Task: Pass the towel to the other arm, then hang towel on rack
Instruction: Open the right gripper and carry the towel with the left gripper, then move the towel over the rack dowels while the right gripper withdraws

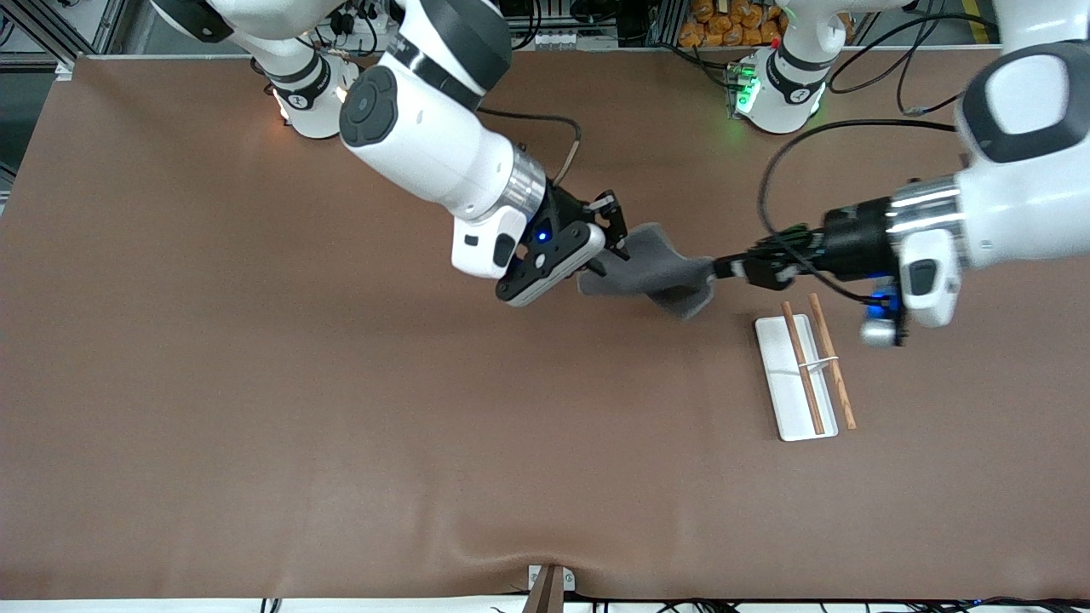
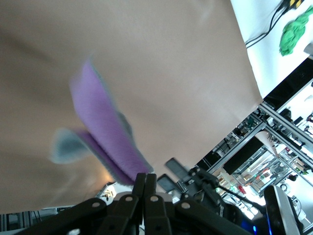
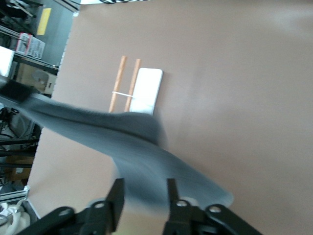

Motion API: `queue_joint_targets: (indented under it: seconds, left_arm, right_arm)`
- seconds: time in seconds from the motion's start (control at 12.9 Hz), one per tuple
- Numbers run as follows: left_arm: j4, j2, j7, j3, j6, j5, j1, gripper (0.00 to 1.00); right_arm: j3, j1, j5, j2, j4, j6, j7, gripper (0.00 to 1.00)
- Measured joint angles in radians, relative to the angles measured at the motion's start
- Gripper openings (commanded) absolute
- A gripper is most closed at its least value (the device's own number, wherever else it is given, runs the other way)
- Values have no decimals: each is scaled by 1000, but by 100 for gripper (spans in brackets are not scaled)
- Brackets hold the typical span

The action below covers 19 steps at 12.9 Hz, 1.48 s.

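The towel hangs in the air over the middle of the table, grey face up, stretched between the two grippers. My left gripper is shut on one end of it. In the left wrist view the purple face runs out from the closed fingers. My right gripper is open at the towel's other end. In the right wrist view the grey cloth lies between and past the spread fingers. The rack lies on the table with two wooden rods, beside the left gripper and nearer the front camera. It also shows in the right wrist view.
Brown table mat covers the table. A black cable loops from the left arm's wrist over the table. A small clamp sits at the table edge nearest the front camera. Both arm bases stand along the farthest edge.
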Motion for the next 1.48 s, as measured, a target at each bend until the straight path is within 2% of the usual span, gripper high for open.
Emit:
queue_joint_targets:
  seconds: [0.31,0.54,0.78,1.01,1.24,1.48]
  left_arm:
    - [2,-6,34,1,-31,3,23,0]
    - [2,-5,97,2,-47,47,39,0]
    - [-2,6,222,1,-51,177,40,0]
    - [-3,38,352,0,-51,329,37,0]
    - [5,78,476,-1,-47,490,35,0]
    - [17,102,547,-5,-29,583,34,0]
  right_arm:
    - [-2,-3,-6,-9,-2,-11,0,100]
    - [-8,-15,-32,-15,-3,-34,1,100]
    - [-11,-78,-66,-31,-3,-105,1,100]
    - [-15,-183,-125,-56,-3,-232,0,100]
    - [-17,-309,-134,-84,-2,-371,-5,100]
    - [-17,-410,-173,-143,-2,-527,-14,100]
